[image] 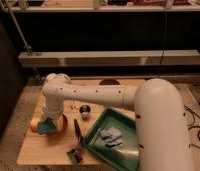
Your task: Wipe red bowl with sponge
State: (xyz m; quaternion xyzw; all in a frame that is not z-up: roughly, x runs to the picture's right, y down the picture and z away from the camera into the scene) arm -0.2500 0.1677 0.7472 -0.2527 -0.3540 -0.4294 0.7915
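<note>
Wiping stage, judged not under way: gripper (48, 121) low over the counter (43, 150), fingers pinching the teal sponge (45, 127), red bowl (62, 124) directly beneath them; strokes likely remain.

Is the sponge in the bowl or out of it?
Out: the teal sponge is held above the red bowl, directly beneath the gripper over the table.
</note>
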